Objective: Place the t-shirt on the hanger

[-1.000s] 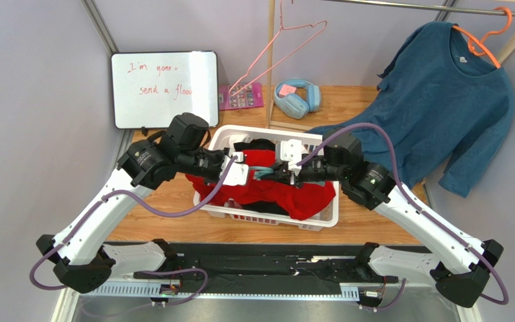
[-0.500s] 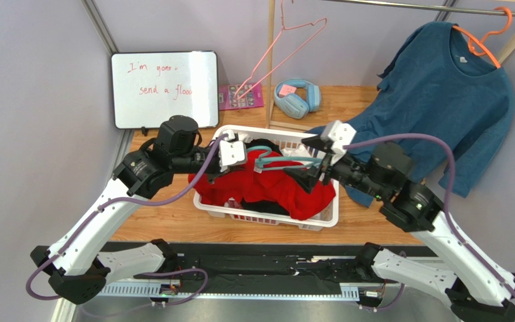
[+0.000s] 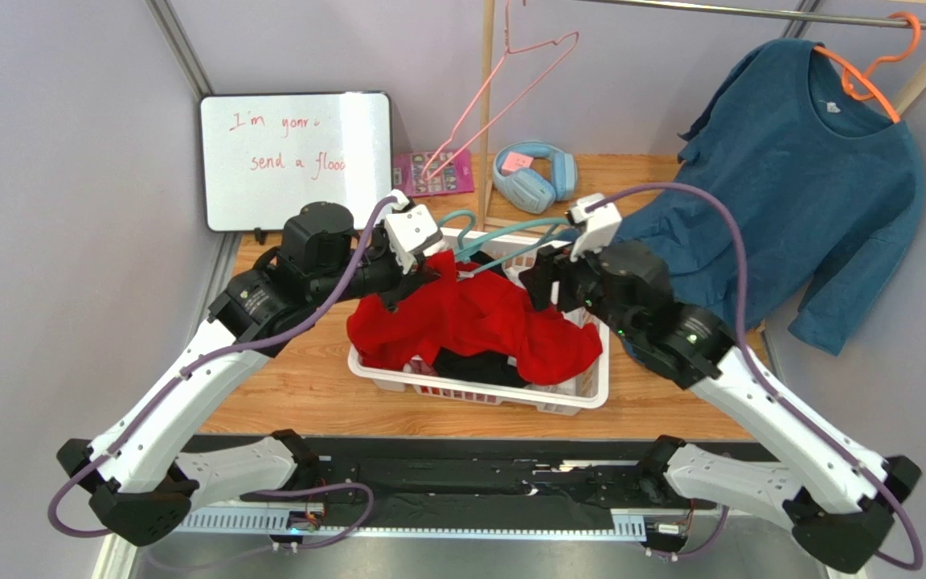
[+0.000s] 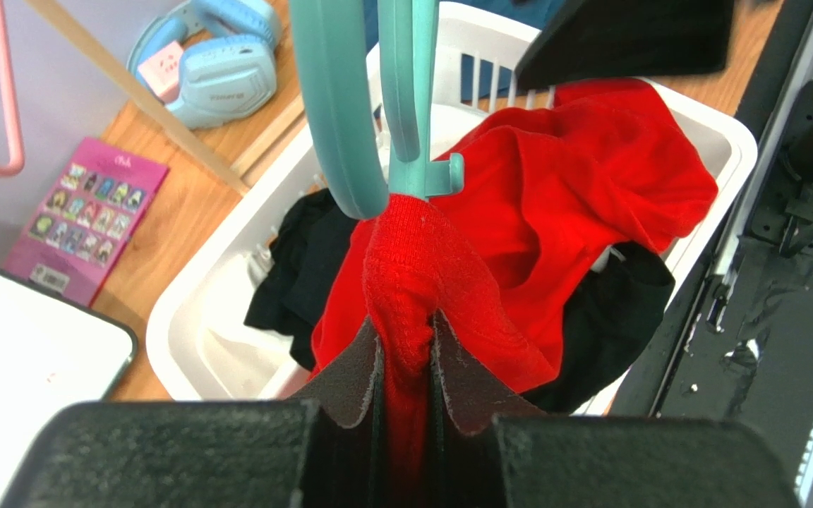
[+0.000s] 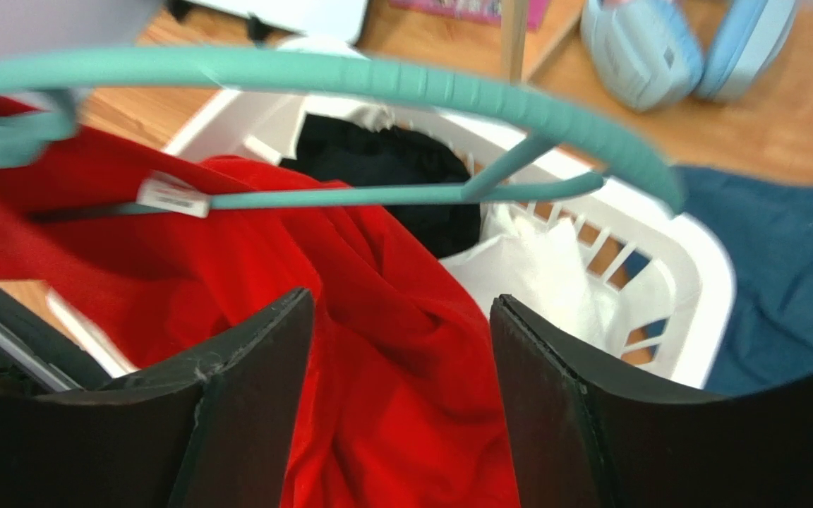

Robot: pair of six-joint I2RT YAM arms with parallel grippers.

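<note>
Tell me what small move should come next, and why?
Probably close the right fingers on loose cloth of the t-shirt and draw it over the bare end of the hanger: the left fingers pinch the t-shirt, the right ones stand open.

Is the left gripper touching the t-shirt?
Touching. The left wrist view shows the left gripper shut on a fold of the t-shirt, red cloth pinched between its jaws.

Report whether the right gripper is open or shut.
Open. In the right wrist view the right gripper shows its fingers well apart, gripping nothing; the t-shirt lies beyond them.
</note>
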